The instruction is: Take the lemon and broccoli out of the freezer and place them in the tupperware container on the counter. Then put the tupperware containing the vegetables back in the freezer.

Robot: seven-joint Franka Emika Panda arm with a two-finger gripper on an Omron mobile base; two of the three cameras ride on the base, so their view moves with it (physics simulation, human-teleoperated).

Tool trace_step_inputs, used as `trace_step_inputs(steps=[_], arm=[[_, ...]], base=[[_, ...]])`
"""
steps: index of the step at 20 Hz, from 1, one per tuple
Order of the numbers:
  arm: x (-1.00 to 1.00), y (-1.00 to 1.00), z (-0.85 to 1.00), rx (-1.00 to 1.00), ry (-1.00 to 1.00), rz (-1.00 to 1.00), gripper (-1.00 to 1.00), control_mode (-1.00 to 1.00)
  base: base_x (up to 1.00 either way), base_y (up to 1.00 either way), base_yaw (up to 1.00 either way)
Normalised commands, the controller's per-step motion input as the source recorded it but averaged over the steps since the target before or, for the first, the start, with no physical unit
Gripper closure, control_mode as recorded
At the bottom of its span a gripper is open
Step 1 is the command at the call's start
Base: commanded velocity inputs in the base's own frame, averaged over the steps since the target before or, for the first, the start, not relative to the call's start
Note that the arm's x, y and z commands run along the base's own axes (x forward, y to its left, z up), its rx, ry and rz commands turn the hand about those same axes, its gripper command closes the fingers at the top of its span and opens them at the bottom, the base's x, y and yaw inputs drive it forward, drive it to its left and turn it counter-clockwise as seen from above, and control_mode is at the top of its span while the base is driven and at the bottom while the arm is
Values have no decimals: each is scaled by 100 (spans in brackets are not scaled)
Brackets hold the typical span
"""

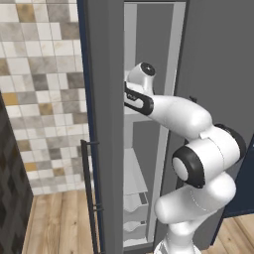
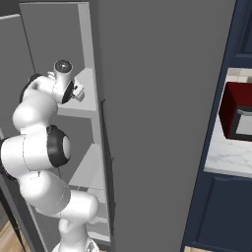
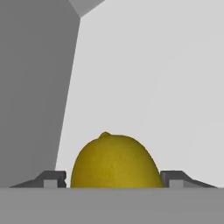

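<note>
Standing open, the freezer (image 1: 106, 124) takes up most of both base views, and the white arm reaches into it at upper-shelf height. To its right in the right base view, the red microwave (image 2: 237, 114) sits on the counter (image 2: 226, 157), well apart from the work. Inside, the hand view shows the lemon (image 3: 114, 161) on a white shelf (image 3: 153, 87), directly ahead of the claw (image 3: 114, 179) and centred between its 2 fingertips (image 3: 54, 178). The fingertips flank the fruit with a slim gap on the left only, so the claw is spread around the lemon, not yet pinching it. The lemon's nub points up in this view, its long axis seemingly along the reach. Squeezing now would likely catch it across its width. Neither base view reveals the lemon; the hand view lacks the counter.
</note>
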Motion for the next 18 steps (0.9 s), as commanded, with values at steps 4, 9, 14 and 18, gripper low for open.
trace_step_inputs(steps=[4, 9, 14, 18], arm=[[10, 32, -24, 0, 5, 0, 100, -100], [-9, 13, -2, 0, 0, 0, 100, -100], [-91, -10, 43, 0, -17, 0, 100, -100], [-81, -50, 69, -1, -10, 0, 100, -100]], base=[[0, 0, 0], [0, 0, 0], [0, 0, 0], [0, 0, 0]])
